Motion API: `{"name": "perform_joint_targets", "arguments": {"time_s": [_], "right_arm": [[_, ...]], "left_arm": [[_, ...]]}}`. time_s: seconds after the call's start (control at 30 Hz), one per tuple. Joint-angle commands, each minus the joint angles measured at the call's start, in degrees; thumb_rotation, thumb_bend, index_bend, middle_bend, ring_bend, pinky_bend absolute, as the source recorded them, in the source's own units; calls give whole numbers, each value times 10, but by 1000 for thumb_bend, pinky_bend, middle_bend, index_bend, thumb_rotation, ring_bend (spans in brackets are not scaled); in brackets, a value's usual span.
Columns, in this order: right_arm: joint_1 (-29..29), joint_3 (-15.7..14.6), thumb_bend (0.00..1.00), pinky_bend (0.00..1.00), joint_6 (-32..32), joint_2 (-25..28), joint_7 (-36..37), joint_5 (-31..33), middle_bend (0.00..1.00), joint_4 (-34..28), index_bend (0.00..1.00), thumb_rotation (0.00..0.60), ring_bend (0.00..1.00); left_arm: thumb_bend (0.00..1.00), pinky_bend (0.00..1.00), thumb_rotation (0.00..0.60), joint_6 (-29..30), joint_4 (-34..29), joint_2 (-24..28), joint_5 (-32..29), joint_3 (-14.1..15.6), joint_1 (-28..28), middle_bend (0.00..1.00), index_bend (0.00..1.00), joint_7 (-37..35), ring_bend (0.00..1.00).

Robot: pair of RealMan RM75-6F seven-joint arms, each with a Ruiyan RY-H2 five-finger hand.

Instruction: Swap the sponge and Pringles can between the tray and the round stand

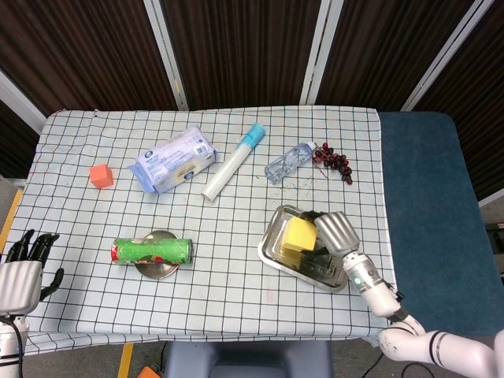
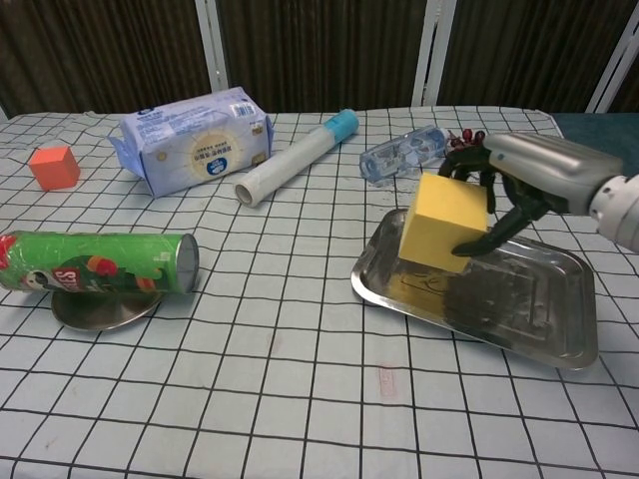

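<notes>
Sponge (image 2: 444, 222), yellow block, pinched in the right hand (image 2: 519, 180): fingers (image 2: 477, 244) clamped on its far and near sides. Chest view shows it lifted clear of the tray (image 2: 559, 329) floor, tilted, its reflection on the metal below. Head view only shows the sponge (image 1: 298, 234) over the tray's (image 1: 277, 256) back-left part (height not readable there), with the right hand (image 1: 335, 232) just beside it.

Pringles can (image 2: 100, 262), green, lies on its side across the round stand (image 2: 95, 307), well left of the tray. Can overhangs the stand on both sides; the metal end faces the tray. Head view confirms: can (image 1: 152, 250) across the stand (image 1: 160, 266).

Left hand (image 1: 24, 272) shows only in the head view, at the table's near-left edge, far left of the tray. Fingers apart, holding nothing. Chest view misses it entirely.

Behind the tray: clear water bottle (image 2: 402, 155) on its side and dark grapes (image 2: 464, 140) (partly hidden by the hand in the chest view, fully seen in the head view (image 1: 332, 161)). Further left of these: white roll with blue cap (image 2: 295, 160) lying diagonal, a wipes pack (image 2: 195, 135), and an orange cube (image 2: 54, 166) farthest from the tray. Checked cloth (image 2: 300, 399) covers the table.
</notes>
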Motion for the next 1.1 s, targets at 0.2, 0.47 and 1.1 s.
{"name": "perform_joint_targets", "arguments": {"time_s": [0.2, 0.47, 1.1], "right_arm": [[101, 39, 21, 800, -61, -103, 9, -8, 615, 102, 703, 600, 656], [181, 70, 21, 801, -79, -198, 16, -4, 616, 204, 720, 600, 659], [249, 48, 21, 305, -97, -251, 133, -27, 175, 324, 271, 600, 95]], "left_arm": [[364, 194, 600, -4, -8, 7, -7, 0, 2, 184, 183, 5, 72], [364, 195, 600, -8, -8, 13, -13, -1, 3, 184, 184, -9, 72], [363, 195, 600, -21, -8, 18, -15, 2, 1, 185, 186, -23, 73]]}}
